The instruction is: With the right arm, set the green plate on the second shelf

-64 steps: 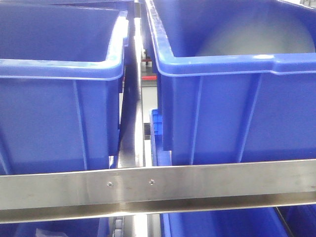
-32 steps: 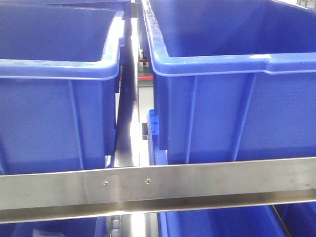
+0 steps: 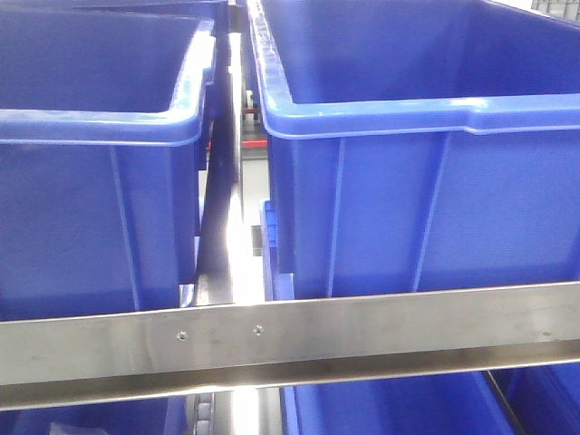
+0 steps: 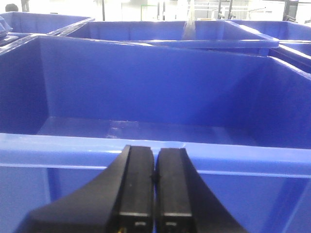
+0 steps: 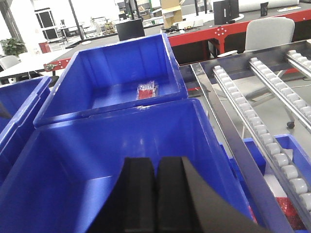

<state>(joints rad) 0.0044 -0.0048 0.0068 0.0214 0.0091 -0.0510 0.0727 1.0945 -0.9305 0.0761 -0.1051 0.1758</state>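
The green plate shows in no view now. My left gripper (image 4: pixel 154 149) is shut and empty, its black fingers (image 4: pixel 137 184) pressed together just in front of the near rim of a blue bin (image 4: pixel 146 150). My right gripper (image 5: pixel 155 162) is shut and empty, held over the inside of another blue bin (image 5: pixel 77 160). Neither gripper shows in the front view.
Two blue bins (image 3: pixel 91 181) (image 3: pixel 417 163) stand side by side on a steel shelf rail (image 3: pixel 299 340), with more blue bins below. A farther bin (image 5: pixel 121 73) holds a small red packet (image 5: pixel 147 91). A roller conveyor (image 5: pixel 262 126) runs on the right.
The front view has shifted, so the bins and rail have slid left in the picture. The pale round blur seen inside the right bin one second ago is gone.
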